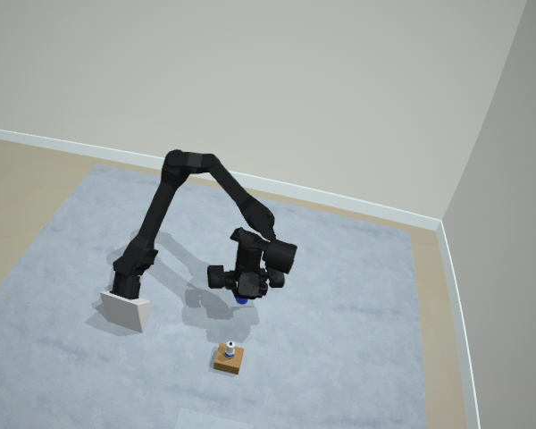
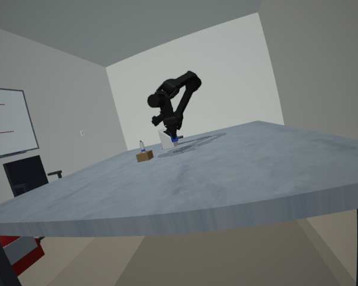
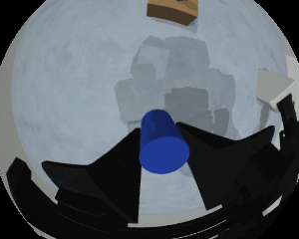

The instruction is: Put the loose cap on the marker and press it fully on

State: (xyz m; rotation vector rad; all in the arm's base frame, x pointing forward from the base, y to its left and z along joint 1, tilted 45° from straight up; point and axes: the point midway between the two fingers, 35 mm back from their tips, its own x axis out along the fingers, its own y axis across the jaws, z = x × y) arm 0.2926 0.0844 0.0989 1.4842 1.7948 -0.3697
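The cap (image 1: 242, 300) (image 2: 174, 137) (image 3: 163, 149) looks like smooth blue plastic with a flat, matt end. The gripper (image 1: 248, 295) (image 2: 174, 137) (image 3: 157, 129) has matt black fingers, like plastic. The holder block (image 1: 231, 358) (image 2: 144, 156) (image 3: 172, 12) looks like plain brown wood, smooth-faced. The marker (image 1: 230, 349) (image 2: 141, 145) seems pale, smooth plastic. The table (image 1: 342, 332) (image 2: 203, 185) (image 3: 65, 75) has a mottled blue-grey top, stone-like, with a faint sheen.
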